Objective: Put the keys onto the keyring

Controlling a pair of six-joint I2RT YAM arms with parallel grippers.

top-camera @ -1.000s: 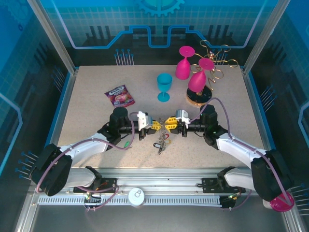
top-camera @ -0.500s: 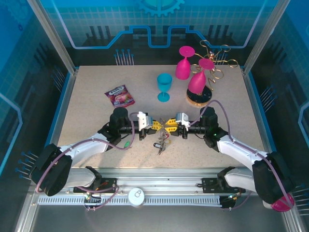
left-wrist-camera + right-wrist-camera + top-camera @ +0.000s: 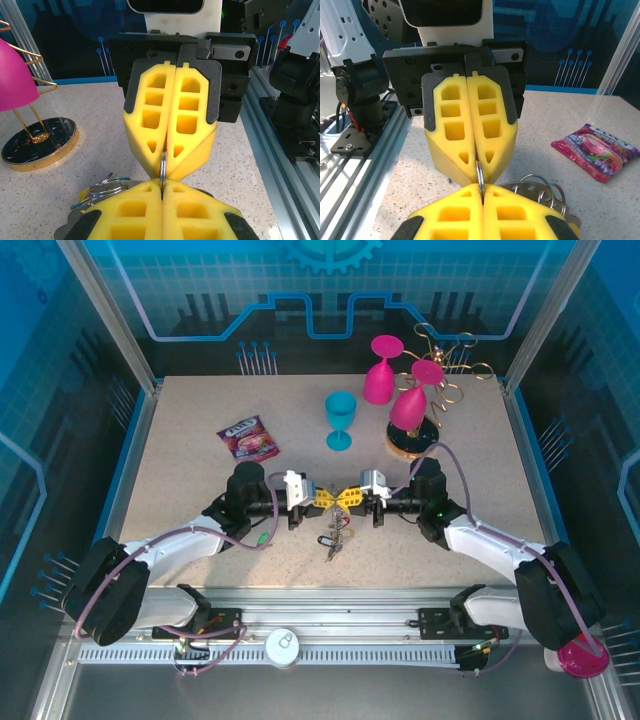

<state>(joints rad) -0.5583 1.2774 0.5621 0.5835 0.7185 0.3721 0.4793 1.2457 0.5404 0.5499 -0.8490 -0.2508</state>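
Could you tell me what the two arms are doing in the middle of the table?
The arms meet tip to tip over the middle of the table. The left gripper and right gripper each have their jaws shut on the same thin keyring, pinching it from opposite sides. The keys bunch just below them.

Shiny metal keyring (image 3: 163, 169), matt speckled bench (image 3: 100, 117), glossy crinkled packet (image 3: 594, 151), polished gold wire rack (image 3: 36, 145), smooth pink plastic glass (image 3: 12, 75)

Magenta goblets (image 3: 381, 375), teal cup (image 3: 340, 415), gold rack (image 3: 478, 368), speckled beige table (image 3: 190, 490).
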